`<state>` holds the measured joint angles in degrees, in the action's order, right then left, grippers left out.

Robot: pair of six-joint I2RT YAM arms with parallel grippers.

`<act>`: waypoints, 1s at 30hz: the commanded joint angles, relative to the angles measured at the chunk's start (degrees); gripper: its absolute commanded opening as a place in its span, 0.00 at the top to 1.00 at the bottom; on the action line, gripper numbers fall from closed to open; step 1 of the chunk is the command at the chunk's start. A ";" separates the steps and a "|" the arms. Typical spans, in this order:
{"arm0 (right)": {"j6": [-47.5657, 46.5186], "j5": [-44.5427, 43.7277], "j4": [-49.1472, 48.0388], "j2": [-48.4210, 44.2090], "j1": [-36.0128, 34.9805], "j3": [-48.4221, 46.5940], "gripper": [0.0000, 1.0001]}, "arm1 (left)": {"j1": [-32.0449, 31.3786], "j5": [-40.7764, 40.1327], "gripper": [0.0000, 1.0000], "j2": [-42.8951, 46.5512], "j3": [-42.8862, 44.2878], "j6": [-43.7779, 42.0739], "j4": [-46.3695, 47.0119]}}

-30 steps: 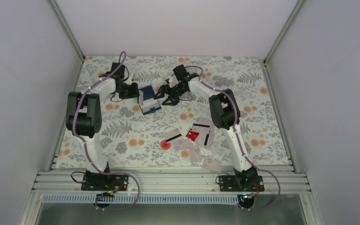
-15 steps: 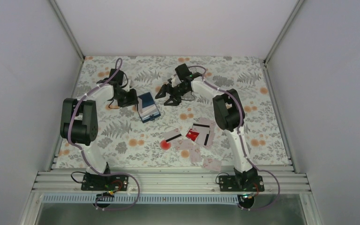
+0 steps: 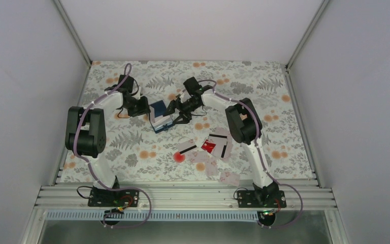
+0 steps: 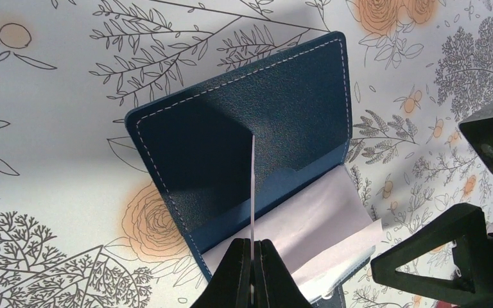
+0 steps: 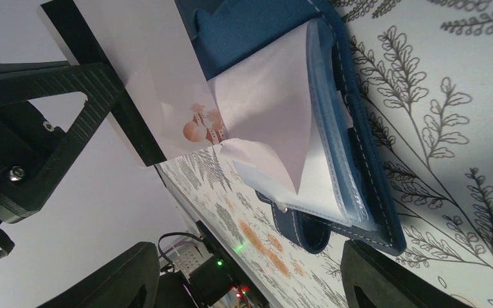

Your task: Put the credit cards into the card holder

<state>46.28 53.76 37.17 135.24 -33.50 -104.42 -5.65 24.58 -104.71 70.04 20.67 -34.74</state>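
The dark navy card holder lies open on the floral mat at the back middle. In the left wrist view its blue cover lies flat with pale pockets nearer. My left gripper is shut on a thin whitish card with a black stripe, seen edge-on and held upright. My right gripper is open and empty, its fingers either side of the holder's snap tab. Several credit cards lie loose in front, among them a red one and a striped one.
More pale cards lie near the front edge by the right arm's base. White walls close the mat on three sides. The two grippers sit close together on either side of the holder.
My right gripper drew back from the holder, then came back to its right edge. The left arm's elbow dropped and the holder shifted slightly under it.
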 commanded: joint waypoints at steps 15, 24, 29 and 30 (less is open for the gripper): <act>1.14 -0.23 -2.12 -0.89 -0.78 1.11 0.28 | -0.30 2.19 0.98 2.33 -1.30 0.34 0.21; 0.79 -0.32 -2.18 -0.17 -0.87 1.58 0.28 | -0.33 2.08 0.97 2.01 -1.35 0.16 0.20; 0.91 -0.12 -2.70 0.42 -0.87 1.42 0.28 | -0.33 2.07 0.98 1.91 -1.48 0.03 0.20; 0.98 -0.18 -2.79 0.58 -0.88 1.31 0.28 | -0.33 2.07 0.97 1.90 -1.41 0.07 0.24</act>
<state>47.07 53.36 35.29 135.24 -33.85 -103.28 -5.87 25.74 -103.77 69.10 20.60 -34.54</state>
